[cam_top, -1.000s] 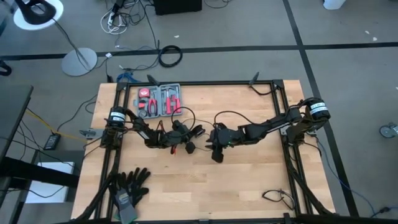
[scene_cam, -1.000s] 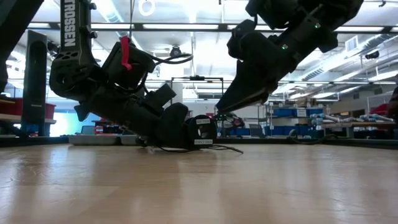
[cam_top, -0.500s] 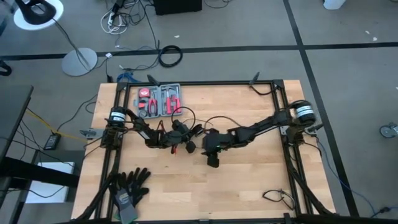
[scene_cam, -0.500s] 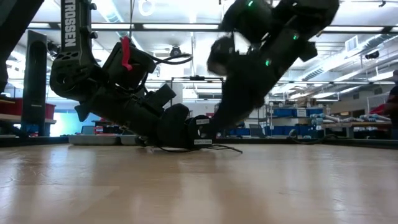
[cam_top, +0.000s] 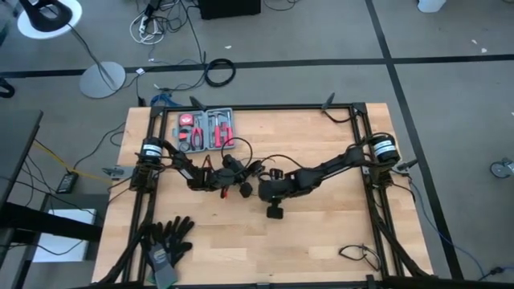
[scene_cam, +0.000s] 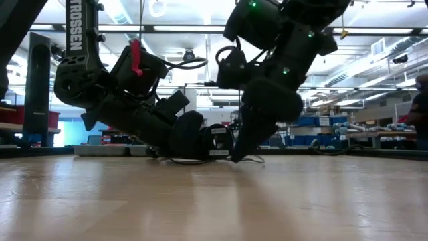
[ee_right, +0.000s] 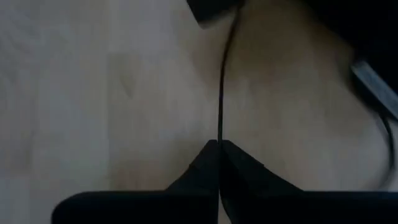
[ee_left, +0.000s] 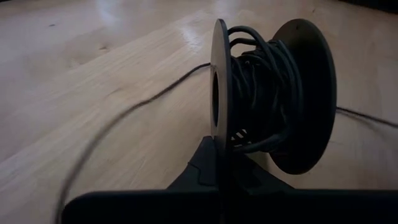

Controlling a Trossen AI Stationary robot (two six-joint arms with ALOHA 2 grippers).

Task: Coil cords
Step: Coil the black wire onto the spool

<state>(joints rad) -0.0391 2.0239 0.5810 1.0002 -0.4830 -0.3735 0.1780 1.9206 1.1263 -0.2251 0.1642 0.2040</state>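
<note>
Cord — one; two arms.

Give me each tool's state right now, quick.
Left tool: closed on the rim of the black spool wound with cord.
Right tool: closed on the thin black cord, down at the table.

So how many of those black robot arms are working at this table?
2. The left arm reaches in from the table's left edge, its gripper near the centre. The right arm reaches in from the right edge, its gripper just beside the other's.
</note>
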